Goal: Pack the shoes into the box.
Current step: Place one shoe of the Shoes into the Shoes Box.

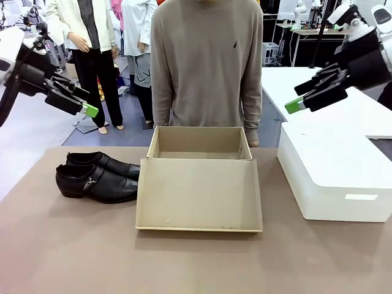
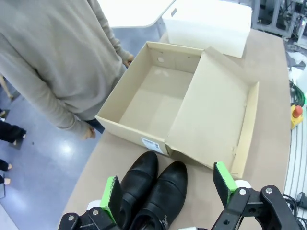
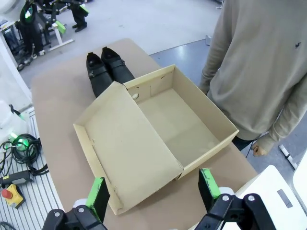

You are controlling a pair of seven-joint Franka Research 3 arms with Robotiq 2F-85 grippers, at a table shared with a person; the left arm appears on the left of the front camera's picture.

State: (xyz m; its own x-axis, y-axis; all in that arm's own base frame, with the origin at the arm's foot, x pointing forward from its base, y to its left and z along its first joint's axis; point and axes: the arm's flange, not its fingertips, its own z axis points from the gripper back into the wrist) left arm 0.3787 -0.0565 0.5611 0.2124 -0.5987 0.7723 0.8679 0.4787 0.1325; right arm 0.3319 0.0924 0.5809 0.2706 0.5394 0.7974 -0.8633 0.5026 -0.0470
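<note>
Both arms are up in the air, high over the surface (image 1: pixel 73 245). The left fingers (image 1: pixel 86 108) hang above the left end and they are spread apart with nothing between them. The right fingers (image 1: pixel 298 105) hang above a big white box (image 1: pixel 331 177) on the right, and they are spread apart with nothing in them too.

The shoes (image 1: pixel 98 174) sit on the surface, well below the left fingers and apart from them. In the left wrist view the 2 green pads (image 2: pixel 112 196) stand on either side of the shoes (image 2: pixel 153 187), but that is just looking down from high up. From the right fingers (image 3: pixel 207 184) the shoes (image 3: pixel 105 72) are far off, past the box.

The shoes are black and shiny. They lie side by side, close together, with their toes toward the box. The near 1 has a small silver buckle on top. Its toe is just beside the edge of the lid.

The box (image 1: pixel 199 139) is brown cardboard and stands open in the middle of the surface. Its inside is plain cardboard with nothing in it. The lid (image 1: pixel 199 193) slopes down on the robot's side, joined to the box along 1 long edge. There is a small white label on the end of the box near the shoes.

A person (image 1: pixel 205 61) in a tan sweater stands at the far side, right behind the box, with arms hanging down.
</note>
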